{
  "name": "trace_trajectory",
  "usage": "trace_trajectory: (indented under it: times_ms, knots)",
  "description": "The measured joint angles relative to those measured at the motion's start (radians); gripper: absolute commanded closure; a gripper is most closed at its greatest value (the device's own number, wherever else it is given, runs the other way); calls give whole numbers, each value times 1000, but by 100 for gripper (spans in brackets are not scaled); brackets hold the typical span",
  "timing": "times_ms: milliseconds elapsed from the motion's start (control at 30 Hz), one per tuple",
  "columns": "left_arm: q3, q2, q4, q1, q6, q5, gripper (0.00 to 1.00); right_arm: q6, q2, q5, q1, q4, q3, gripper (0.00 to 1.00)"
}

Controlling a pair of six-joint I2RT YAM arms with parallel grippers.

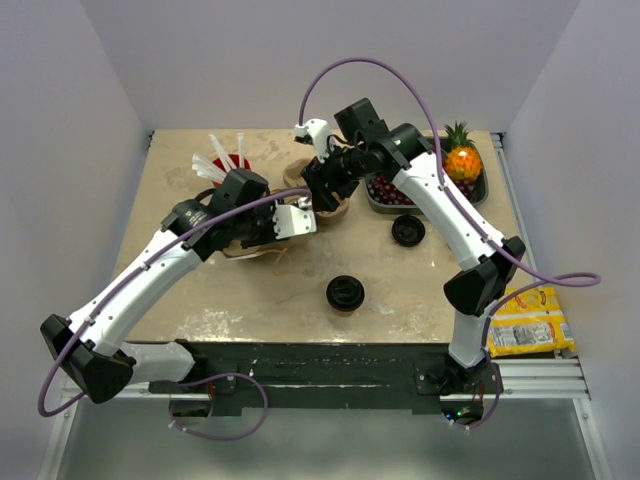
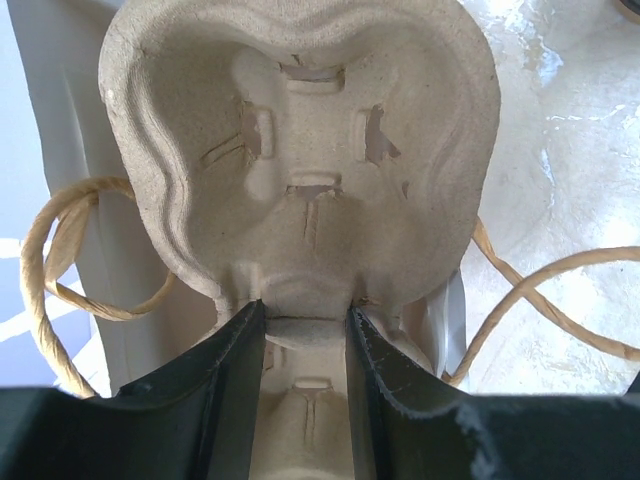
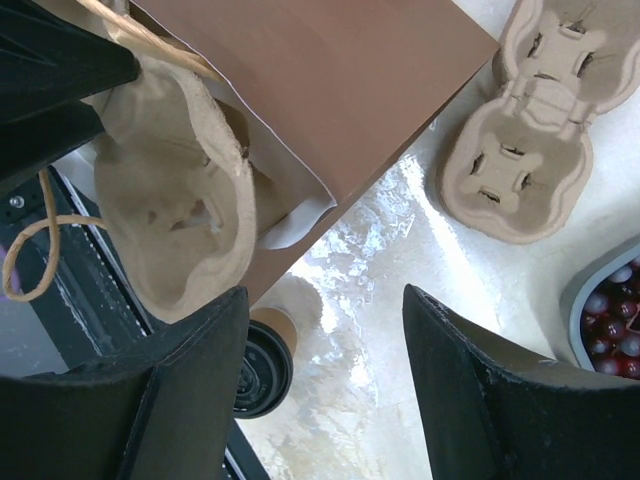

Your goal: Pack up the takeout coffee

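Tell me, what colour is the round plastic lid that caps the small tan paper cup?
Black. The round plastic lid shows best in the top external view.

Back right: grey tray [image 1: 482,190] with pineapple [image 1: 460,160] and dark red berries [image 1: 390,192]. Back left: red cup [image 1: 232,162] holding white straws [image 1: 213,150]. Loose black lid [image 1: 407,230] on table [image 1: 250,300], near tray. Brown paper bag [image 3: 330,90] standing upright, twine handles [image 2: 60,260], pulp cup carrier [image 3: 175,200] partly over its open end. Second pulp carrier [image 3: 530,130] near bag. Yellow snack packets [image 1: 530,325] off table's right edge.
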Motion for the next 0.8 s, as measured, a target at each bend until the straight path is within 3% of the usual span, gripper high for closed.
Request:
trace_trajectory:
  times_ms: [433, 800]
  knots:
    - [0, 0, -46, -24, -46, -109, 100, 1, -8, -5, 0, -2, -25, 31]
    - [16, 0, -98, -9, -121, -97, 100, -32, -10, -117, 0, -7, -36, 30]
